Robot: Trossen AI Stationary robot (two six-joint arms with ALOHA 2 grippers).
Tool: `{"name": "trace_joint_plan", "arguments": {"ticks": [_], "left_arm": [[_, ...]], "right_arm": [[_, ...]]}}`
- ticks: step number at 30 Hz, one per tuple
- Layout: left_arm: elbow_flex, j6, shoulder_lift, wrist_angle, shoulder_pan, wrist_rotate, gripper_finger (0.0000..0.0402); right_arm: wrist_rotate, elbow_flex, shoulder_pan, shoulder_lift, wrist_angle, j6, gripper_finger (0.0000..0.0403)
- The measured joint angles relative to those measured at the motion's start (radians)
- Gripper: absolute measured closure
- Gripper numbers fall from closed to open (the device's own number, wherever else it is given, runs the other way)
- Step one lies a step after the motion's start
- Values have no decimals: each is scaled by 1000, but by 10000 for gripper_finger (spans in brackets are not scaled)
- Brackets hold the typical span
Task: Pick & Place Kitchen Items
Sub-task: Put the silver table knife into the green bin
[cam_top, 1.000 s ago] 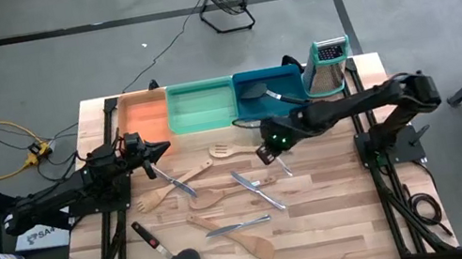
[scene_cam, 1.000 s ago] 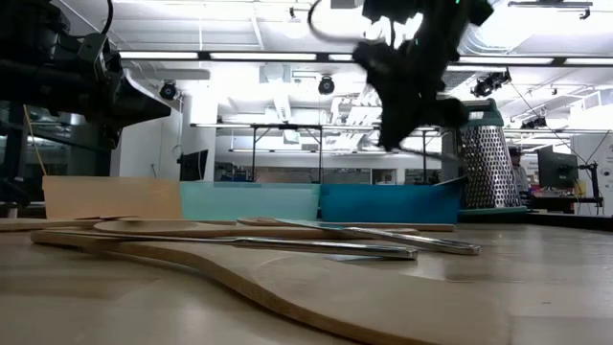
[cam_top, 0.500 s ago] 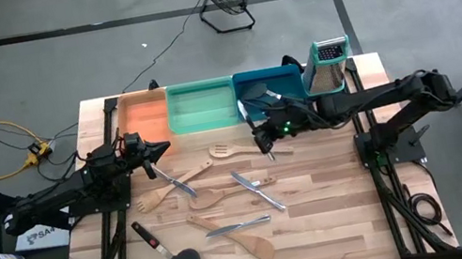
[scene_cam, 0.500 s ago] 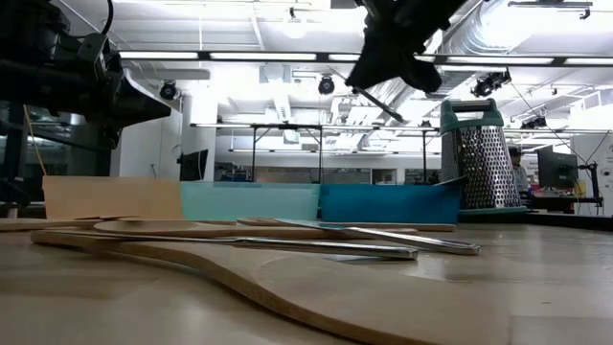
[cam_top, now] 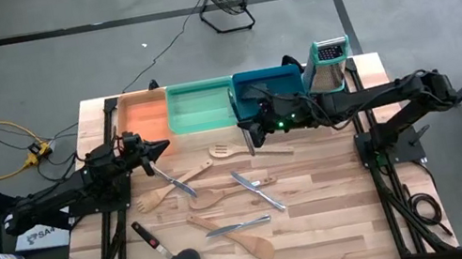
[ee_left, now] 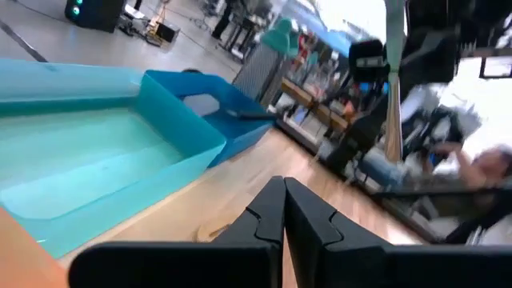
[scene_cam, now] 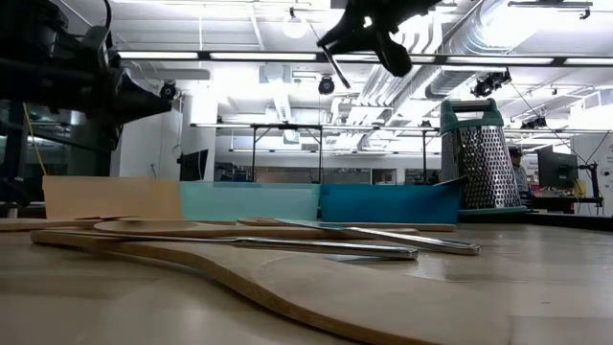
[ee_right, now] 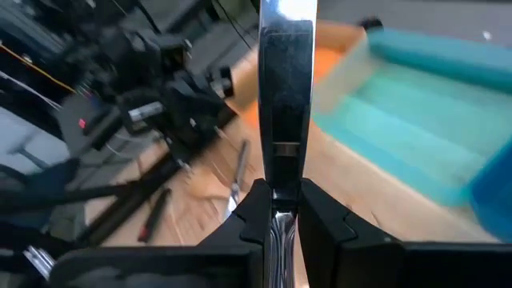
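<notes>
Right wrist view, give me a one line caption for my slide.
Right gripper shut on a silver metal utensil, held above the wooden table near the green tray.
</notes>
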Motion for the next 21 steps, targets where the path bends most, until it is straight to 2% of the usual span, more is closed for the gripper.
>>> {"name": "trace_joint_plan", "arguments": {"ticks": [6,14,21], "left_arm": [[0,-37,3,142,0,6,396],[13,-52,21,312,0,109,396],[114,-12,175,311,0,100,396]], "right_arm": [[-3,0,-9,0,98,-52,371],[-50,0,-34,11,194,-75,371],[-84,0,-33,25,279,-105,371]]}}
